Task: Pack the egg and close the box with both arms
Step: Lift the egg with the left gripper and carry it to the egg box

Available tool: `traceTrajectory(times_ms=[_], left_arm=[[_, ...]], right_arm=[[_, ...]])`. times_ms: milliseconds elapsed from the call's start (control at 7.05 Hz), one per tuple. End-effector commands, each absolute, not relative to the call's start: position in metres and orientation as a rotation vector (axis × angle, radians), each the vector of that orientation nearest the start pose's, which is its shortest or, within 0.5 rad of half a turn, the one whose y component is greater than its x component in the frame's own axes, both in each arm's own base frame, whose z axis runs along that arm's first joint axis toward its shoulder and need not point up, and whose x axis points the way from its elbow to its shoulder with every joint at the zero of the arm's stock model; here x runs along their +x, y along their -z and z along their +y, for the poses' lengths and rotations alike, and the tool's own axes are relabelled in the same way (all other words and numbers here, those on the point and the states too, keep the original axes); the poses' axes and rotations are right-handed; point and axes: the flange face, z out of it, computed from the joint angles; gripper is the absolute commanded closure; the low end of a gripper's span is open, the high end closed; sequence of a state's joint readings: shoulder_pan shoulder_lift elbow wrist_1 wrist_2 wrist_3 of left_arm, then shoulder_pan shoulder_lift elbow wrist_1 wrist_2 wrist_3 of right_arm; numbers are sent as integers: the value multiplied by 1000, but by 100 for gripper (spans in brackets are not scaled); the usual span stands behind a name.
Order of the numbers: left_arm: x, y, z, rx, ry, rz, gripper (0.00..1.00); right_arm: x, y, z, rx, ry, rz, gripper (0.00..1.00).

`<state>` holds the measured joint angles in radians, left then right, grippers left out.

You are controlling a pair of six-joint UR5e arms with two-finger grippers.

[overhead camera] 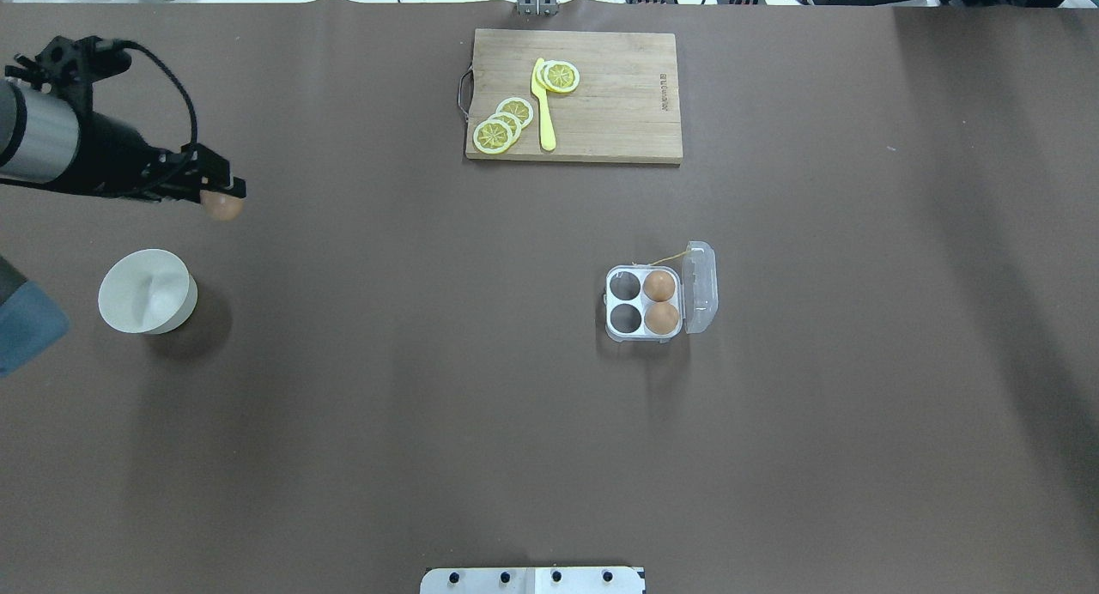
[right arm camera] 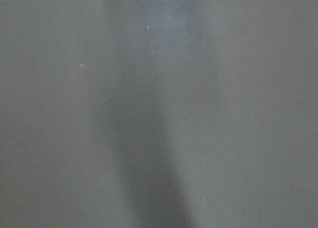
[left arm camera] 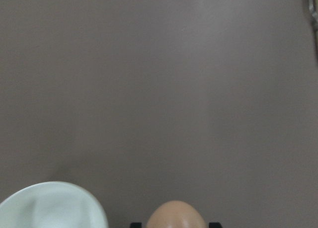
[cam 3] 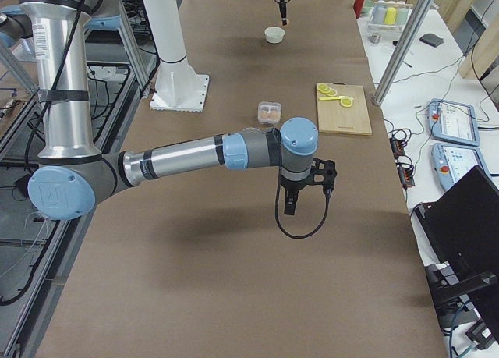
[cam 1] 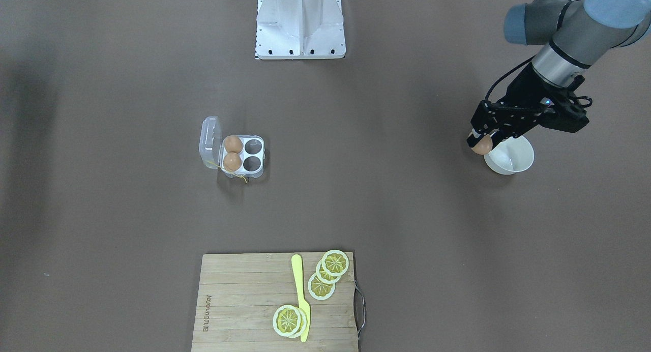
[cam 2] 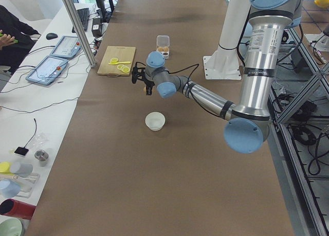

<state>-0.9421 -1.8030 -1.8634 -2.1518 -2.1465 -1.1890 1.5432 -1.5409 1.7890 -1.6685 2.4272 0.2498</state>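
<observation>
Item, left end effector (cam 1: 480, 137): clenched on your egg (cam 1: 482, 146), held clear of the tabletop (cam 1: 386, 189) beside the bowl (cam 1: 513, 158), likely for carrying across. Item, box (cam 1: 253, 147): well apart, open, two eggs (cam 1: 233, 144) in, two places free for yours. Item, right end effector (cam 3: 290, 204): grip, open and empty

Overhead and front-facing views look steeply down from opposite sides, both showing the box (cam 1: 253, 147) and cutting board (cam 1: 244, 291).
</observation>
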Motion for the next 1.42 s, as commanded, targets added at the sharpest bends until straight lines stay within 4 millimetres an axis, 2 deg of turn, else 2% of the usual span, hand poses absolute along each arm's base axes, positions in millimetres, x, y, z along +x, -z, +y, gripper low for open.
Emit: traceTrajectory(times_ms=[0,284,426,568,994,1277], left_arm=[[342,-269,-477,366,214,1226,100],[474,-203,-431,468,307,1270,100],[518,-172,-404,514,336,1298,100],[540,-160,-405,567,378,1297,100],[613,-175,-409,634,420,1344,100],[635,-177,-390,632,412,1375,100]], right_arm=[[45,-540,-505,24,-141,-868,0],[44,-540,-502,23,-143,-868,0],[44,-542,-502,18,-147,-866,0],[44,-542,-502,19,-145,-866,0],[44,-541,-499,20,-145,-866,0],[44,-540,-500,22,-145,-866,0]])
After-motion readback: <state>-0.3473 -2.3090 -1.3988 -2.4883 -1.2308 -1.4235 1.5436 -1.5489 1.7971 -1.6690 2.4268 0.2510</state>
